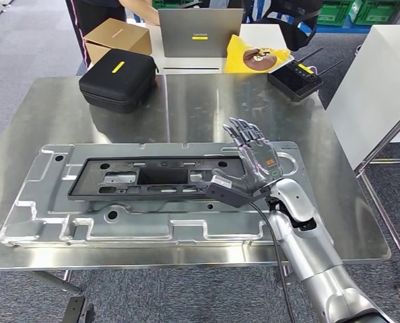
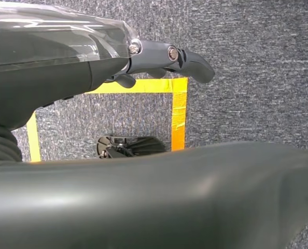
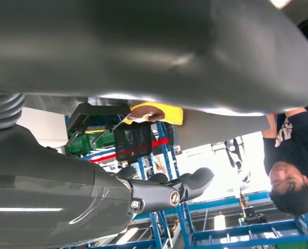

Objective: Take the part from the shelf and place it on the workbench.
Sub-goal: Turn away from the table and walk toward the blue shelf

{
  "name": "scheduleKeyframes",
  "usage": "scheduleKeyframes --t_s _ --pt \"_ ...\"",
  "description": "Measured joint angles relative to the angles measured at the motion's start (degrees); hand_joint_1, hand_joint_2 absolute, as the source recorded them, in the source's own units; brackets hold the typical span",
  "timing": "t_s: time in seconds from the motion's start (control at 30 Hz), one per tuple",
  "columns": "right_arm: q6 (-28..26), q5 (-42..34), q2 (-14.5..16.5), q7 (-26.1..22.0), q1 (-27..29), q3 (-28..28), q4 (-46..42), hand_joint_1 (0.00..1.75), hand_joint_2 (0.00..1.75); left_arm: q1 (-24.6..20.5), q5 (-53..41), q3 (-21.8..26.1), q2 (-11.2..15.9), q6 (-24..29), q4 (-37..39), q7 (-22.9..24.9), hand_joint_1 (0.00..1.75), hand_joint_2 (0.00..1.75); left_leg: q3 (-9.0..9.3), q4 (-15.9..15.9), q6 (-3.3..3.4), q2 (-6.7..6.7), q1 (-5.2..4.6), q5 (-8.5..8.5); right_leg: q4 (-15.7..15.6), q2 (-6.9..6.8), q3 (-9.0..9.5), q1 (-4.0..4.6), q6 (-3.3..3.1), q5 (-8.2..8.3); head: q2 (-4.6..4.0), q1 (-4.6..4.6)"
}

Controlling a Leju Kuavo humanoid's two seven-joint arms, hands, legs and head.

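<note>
The part, a long black plastic frame [image 1: 152,178], lies flat on a large stamped silver plate [image 1: 50,215] on the steel workbench [image 1: 198,108]. My right hand [image 1: 256,161] is at the frame's right end, with its fingers [image 1: 244,133] stretched out and spread over the plate. Its thumb [image 1: 227,188] lies over the frame's right tip, and nothing is gripped. In the right wrist view the right hand [image 3: 105,192] shows straight fingers. My left hand [image 2: 105,62] hangs with straight fingers above the carpet and holds nothing.
A black zip case [image 1: 118,79] sits at the bench's far left. Behind it are a cardboard box [image 1: 118,37], a laptop [image 1: 200,31], a yellow bag [image 1: 254,57] and a dark controller [image 1: 294,79]. A white table [image 1: 376,94] stands to the right. A person [image 1: 93,13] stands behind.
</note>
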Motion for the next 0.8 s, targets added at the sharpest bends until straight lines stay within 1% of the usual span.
scheduleKeyframes --t_s 0.8 --pt "0.00 0.00 0.00 0.00 0.00 0.00 0.00 0.00 0.00 0.00 0.00 0.00 0.00 0.00 -0.01 -0.01 0.00 0.00 0.00 0.00 0.00 0.00 0.00 0.00 0.00 0.00 0.00 0.00 0.00 0.00 0.00 0.01"
